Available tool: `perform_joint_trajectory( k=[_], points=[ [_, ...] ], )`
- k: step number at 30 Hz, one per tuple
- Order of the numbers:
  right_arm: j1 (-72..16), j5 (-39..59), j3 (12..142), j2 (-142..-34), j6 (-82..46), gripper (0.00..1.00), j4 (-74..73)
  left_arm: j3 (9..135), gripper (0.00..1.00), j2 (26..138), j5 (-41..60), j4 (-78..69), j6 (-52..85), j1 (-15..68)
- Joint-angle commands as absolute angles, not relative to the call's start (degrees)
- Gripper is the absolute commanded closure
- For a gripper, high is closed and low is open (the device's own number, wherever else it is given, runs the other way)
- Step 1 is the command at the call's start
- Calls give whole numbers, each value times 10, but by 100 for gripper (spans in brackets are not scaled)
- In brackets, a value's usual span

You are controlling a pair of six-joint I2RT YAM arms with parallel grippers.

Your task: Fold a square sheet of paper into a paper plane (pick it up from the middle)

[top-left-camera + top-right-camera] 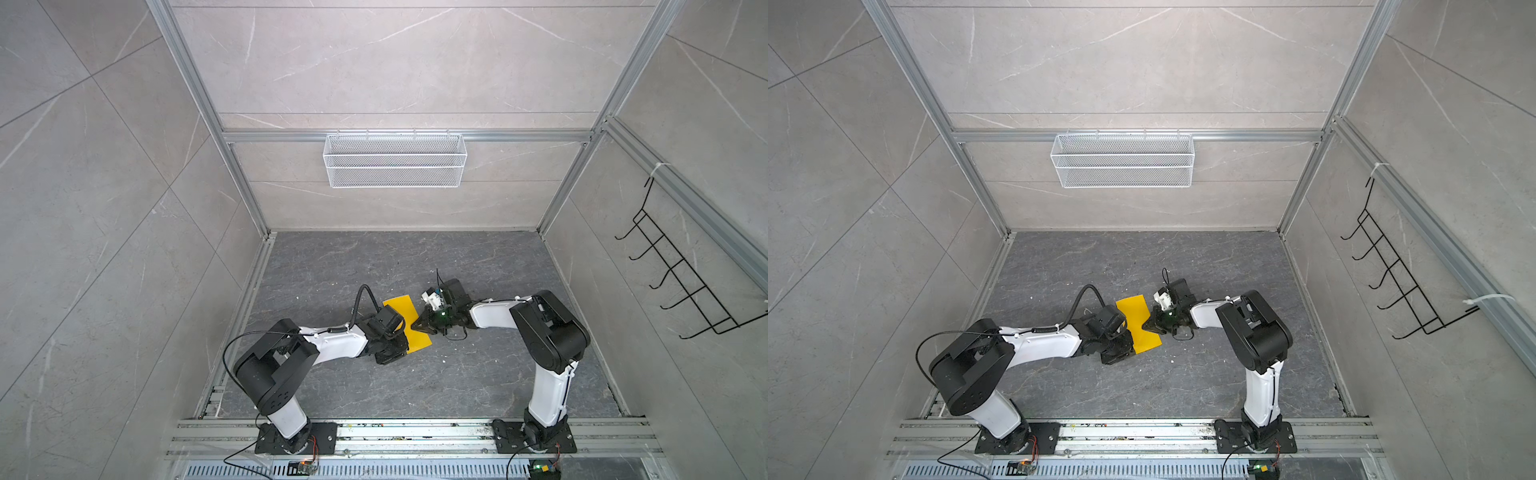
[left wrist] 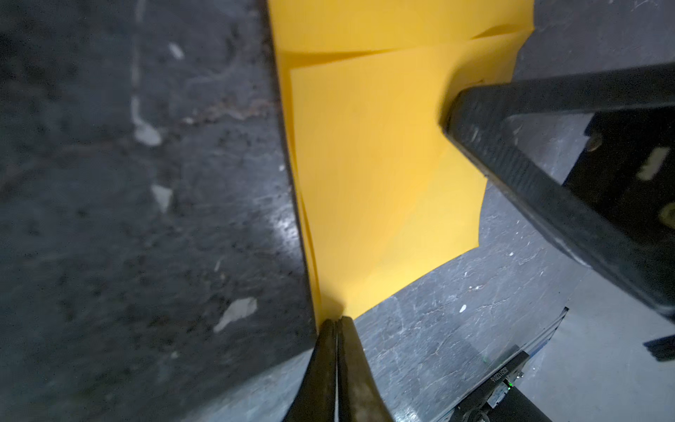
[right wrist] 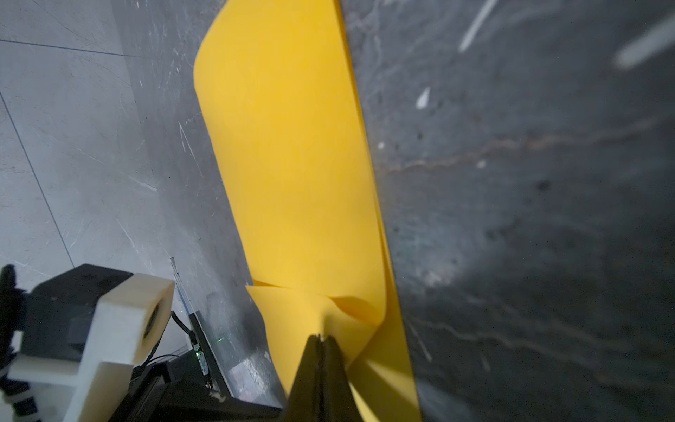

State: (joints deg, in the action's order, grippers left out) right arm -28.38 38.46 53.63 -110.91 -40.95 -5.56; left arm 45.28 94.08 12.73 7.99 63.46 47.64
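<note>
Doubled over on the dark desk (image 1: 415, 386), between the two arms: the square sheet of paper (image 1: 406, 328) (two yellow layers plain along its edge in the left wrist view). Clenched on a corner nearer the arm bases, the left end effector (image 2: 336, 323), fingers pressed together on the paper. Clenched likewise on the opposite long edge, about midway, the right end effector (image 3: 321, 339), puckering the sheet there.

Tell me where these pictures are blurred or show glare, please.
Left wrist view: the floor beside the paper is blurred, with one glare patch. Right wrist view: floor blurred, its white flecks streaked, another glare patch. In both top views: sharp, evenly lit.
</note>
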Motion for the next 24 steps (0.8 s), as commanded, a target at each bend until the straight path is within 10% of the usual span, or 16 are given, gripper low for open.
perform_joint_trajectory(
  k=[1, 24],
  points=[
    [-284, 285, 521, -1150, -408, 94, 20, 447, 91, 912, 97, 161, 630, 479],
    [-283, 299, 513, -1136, -426, 94, -4, 548, 97, 987, 84, 134, 603, 472]
  ],
)
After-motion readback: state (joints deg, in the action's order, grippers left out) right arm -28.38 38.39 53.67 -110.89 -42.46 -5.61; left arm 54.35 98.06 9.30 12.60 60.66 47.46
